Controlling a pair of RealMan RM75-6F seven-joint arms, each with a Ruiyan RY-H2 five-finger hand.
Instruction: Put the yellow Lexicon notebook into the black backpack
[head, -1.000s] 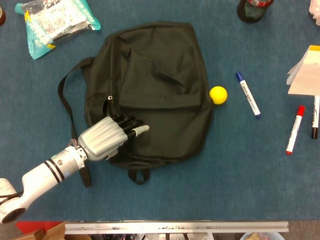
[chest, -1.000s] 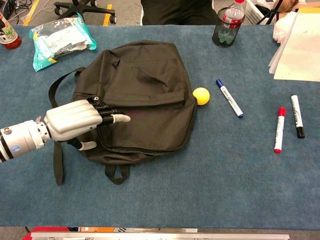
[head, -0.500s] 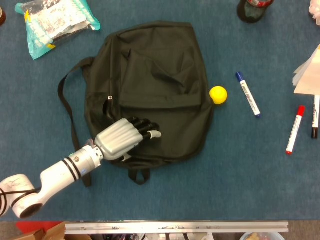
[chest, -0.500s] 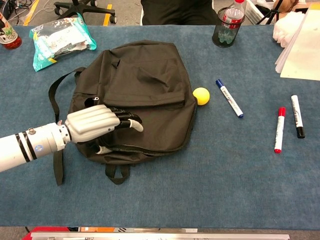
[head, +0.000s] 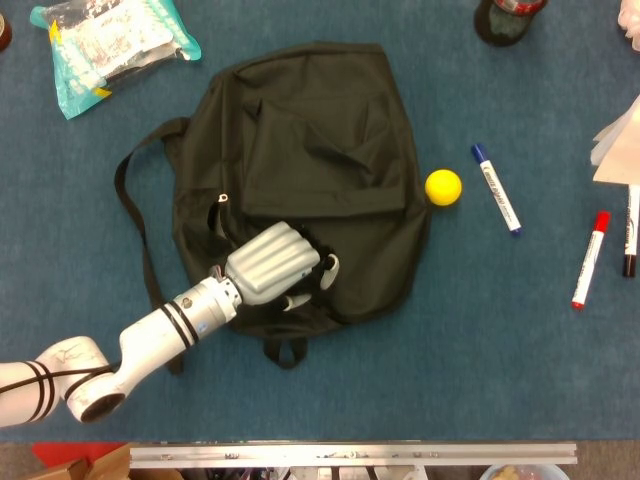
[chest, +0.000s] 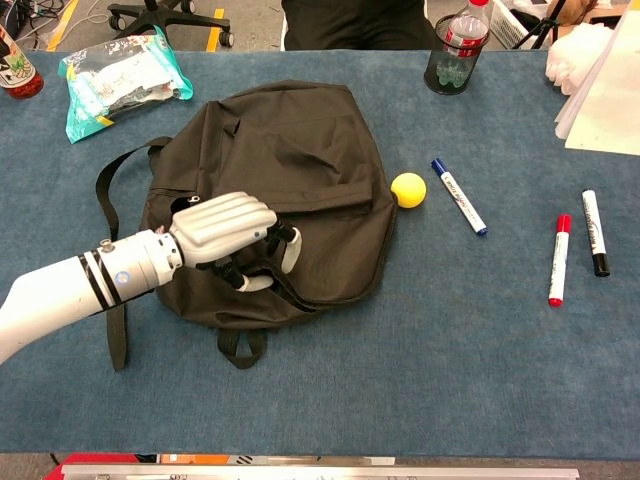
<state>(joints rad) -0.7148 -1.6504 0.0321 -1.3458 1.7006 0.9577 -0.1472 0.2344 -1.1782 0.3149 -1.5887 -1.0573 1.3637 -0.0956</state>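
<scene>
- Your left robot hand (head: 275, 262) is down on the lower front of the black backpack (head: 320, 130), knuckles up and fingers (chest: 287, 247) curled into the fabric.
- From the chest view, the fingertips dig in right by the seam that runs across the bag's lower half. I honestly can't tell if you've got cloth pinched or you're only pressing on it.
- Your right robot hand doesn't show up in either camera.
- The backpack lies flat on the blue desk (head: 400, 380), a bit left of centre. Its strap (head: 130, 220) loops out on the left side, next to your forearm.
- As for the yellow Lexicon notebook, all I see is a pale yellowish stack of sheets (chest: 605, 100) at the far right edge, cut off by the frame. I can't say for sure that's it. It's well apart from the bag either way.
- A yellow ball (head: 443, 187) sits just beside the bag's right edge.
- A blue marker (head: 496, 189) is a little further right.
- A red marker (head: 590, 260) and a black marker (chest: 594, 233) lie side by side out by the sheets.
- A teal packet (head: 110, 45) is in the top-left corner.
- A bottle (chest: 458, 40) stands at the back edge.
</scene>
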